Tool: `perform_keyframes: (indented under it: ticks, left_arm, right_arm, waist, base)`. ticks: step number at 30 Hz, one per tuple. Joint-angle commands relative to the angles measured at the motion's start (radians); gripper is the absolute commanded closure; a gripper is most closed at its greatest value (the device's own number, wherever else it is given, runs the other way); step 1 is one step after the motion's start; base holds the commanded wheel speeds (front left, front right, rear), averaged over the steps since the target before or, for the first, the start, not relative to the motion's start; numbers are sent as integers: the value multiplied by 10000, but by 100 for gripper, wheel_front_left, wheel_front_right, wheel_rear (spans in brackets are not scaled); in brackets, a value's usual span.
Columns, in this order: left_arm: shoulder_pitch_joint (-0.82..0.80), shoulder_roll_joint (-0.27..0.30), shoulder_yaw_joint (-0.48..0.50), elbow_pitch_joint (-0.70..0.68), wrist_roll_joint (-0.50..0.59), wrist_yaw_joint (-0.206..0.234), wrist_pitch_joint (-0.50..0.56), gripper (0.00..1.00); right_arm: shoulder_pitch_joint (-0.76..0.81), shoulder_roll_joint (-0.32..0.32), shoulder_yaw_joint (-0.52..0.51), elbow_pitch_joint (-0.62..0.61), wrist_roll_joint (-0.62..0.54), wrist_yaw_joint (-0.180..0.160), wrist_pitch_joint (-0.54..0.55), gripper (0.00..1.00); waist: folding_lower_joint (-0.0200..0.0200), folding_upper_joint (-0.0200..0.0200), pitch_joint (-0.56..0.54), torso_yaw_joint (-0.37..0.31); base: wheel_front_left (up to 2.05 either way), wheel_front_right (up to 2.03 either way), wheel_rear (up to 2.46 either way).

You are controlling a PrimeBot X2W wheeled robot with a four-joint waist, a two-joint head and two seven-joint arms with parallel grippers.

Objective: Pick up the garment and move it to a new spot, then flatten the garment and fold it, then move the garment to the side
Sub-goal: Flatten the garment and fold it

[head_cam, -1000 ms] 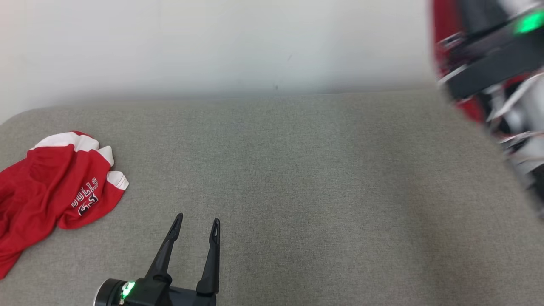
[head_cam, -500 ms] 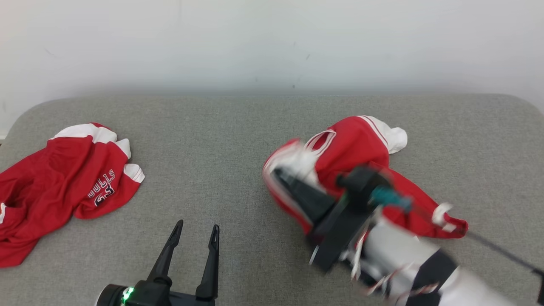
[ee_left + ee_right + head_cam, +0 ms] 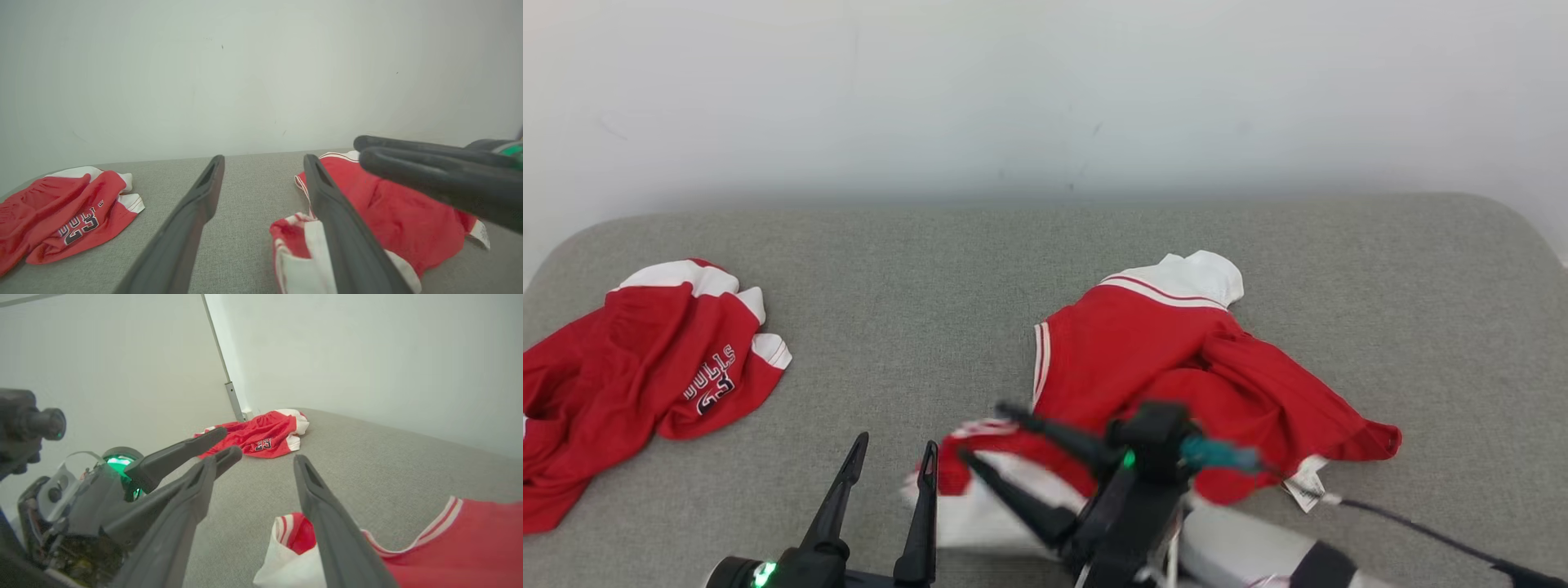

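The garment (image 3: 1176, 359) is red with white trim and lies crumpled at the centre right of the grey cushion (image 3: 931, 278). A white-and-red edge of it reaches toward the front. My right gripper (image 3: 984, 433) hovers open just over that front edge, with nothing between its fingers. The right wrist view has the right gripper (image 3: 253, 459) spread wide above the garment (image 3: 470, 539). My left gripper (image 3: 894, 445) stands open at the front left, beside the garment's edge and apart from it. In the left wrist view the left gripper (image 3: 264, 157) is open, with the garment (image 3: 388, 204) to its right.
A second red garment (image 3: 645, 384) printed with "BULLS 23" lies at the cushion's left end. A pale wall rises right behind the cushion. A thin dark cable (image 3: 1421, 527) trails across the front right. Bare cushion lies between the two garments.
The right gripper has opened and let go of the garment, which now rests spread on the cushion. The right arm has drawn toward the front left. The left gripper has stayed put.
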Motion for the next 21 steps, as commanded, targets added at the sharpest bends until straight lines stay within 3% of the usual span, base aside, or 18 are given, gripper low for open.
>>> perform_keyframes:
  ticks: [1,6,10,13,21]
  left_arm:
    - [132,-4,21,7,105,-47,-26,0]
    - [313,-5,-3,32,225,-52,-26,0]
    - [242,-2,-58,52,250,-20,-26,0]
    - [107,-1,-58,158,266,39,-26,0]
    - [-161,-4,-236,814,326,103,-26,0]
  right_arm:
    - [93,-179,-498,-234,1,-22,-70,0]
    - [1104,-1011,-3307,-1356,-1936,-22,-52,0]
    - [2374,-1008,-5460,-1923,-2806,-22,-54,0]
    - [3351,-820,-6762,-2183,-3610,-22,-55,0]
    - [5292,158,-8905,-2232,-4989,-22,-56,0]
  waist:
    - [1,0,-64,-36]
    - [1,0,-225,-240]
    - [1,0,-264,-426]
    - [1,0,-279,-607]
    - [1,0,-202,-1029]
  base:
    - [0,0,0]
    - [0,0,0]
    - [0,0,0]
    - [0,0,0]
    - [0,0,0]
